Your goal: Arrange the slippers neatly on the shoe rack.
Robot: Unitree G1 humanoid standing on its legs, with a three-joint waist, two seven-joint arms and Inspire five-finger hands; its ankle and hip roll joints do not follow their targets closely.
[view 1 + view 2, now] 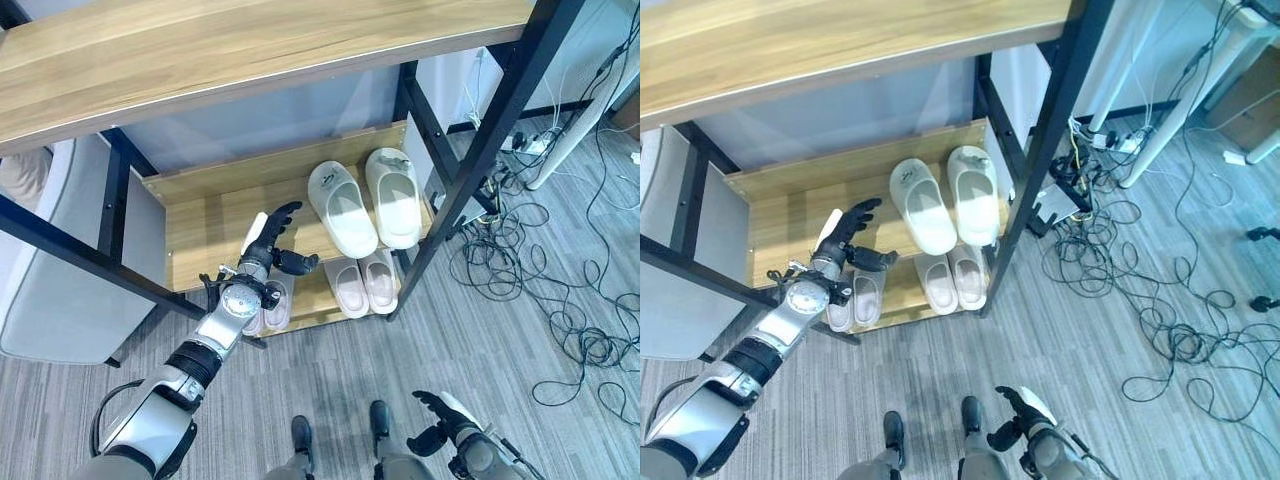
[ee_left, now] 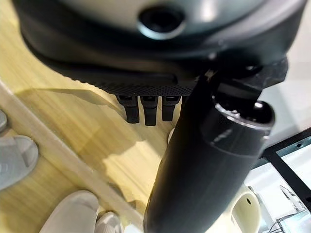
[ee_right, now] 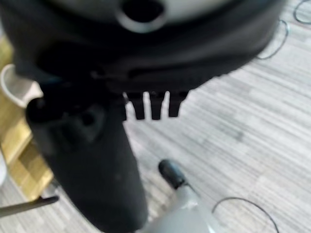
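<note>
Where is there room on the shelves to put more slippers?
The middle shelf is bare from its left edge to the white slippers; the open left hand hovers there. The bottom shelf is crowded with pink slippers.

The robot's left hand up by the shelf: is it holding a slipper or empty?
Empty. The left hand hangs open over the bare wooden middle shelf, fingers straight, apart from the white slippers beside it.

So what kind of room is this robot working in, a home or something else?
Probably a lab or office set up like a home entryway. A wooden shoe rack with a black metal frame holds white slippers and pink slippers, but the grey carpet floor beside it is strewn with loose cables.
</note>
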